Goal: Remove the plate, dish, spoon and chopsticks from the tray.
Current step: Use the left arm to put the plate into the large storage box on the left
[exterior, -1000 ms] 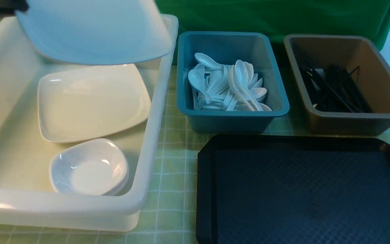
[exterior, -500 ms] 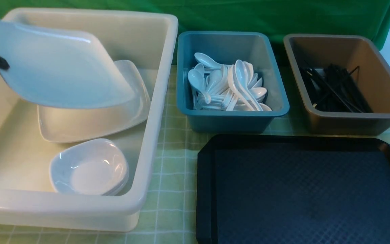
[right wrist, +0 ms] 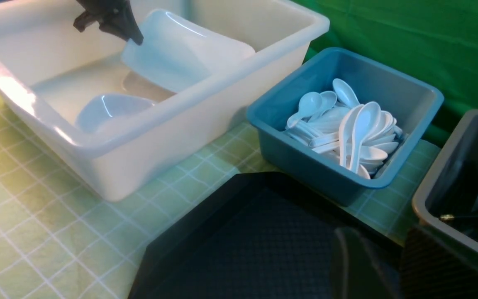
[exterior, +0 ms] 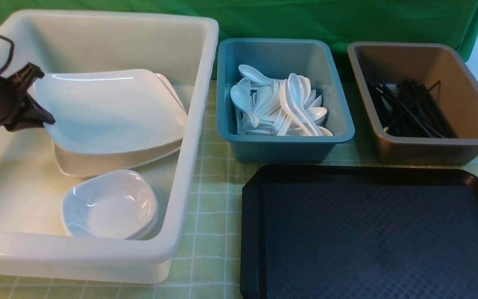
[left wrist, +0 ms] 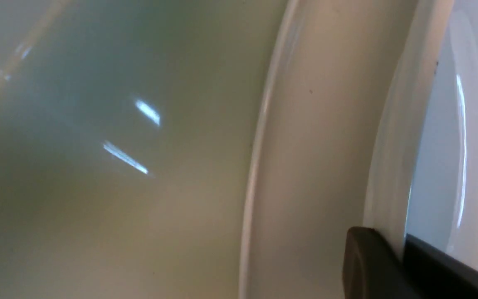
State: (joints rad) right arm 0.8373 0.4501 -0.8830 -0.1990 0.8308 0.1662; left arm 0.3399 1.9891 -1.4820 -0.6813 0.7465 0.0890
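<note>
Left gripper (exterior: pixel 42 99) clamps the plate (exterior: pixel 114 110) by its edge, tilted inside the white tub (exterior: pixel 206 83).

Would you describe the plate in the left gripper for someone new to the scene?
In the white tub at the left are two large plates. Yours is the upper plate, tilted over the flat lower plate, its edge pinched by the left gripper.

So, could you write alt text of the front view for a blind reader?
The left claw grips a white plate, tilted above a second plate inside a white tub, with a small dish nearer. Beside it stand a blue tub of spoons, a brown tub of chopsticks and a bare black tray.
</note>
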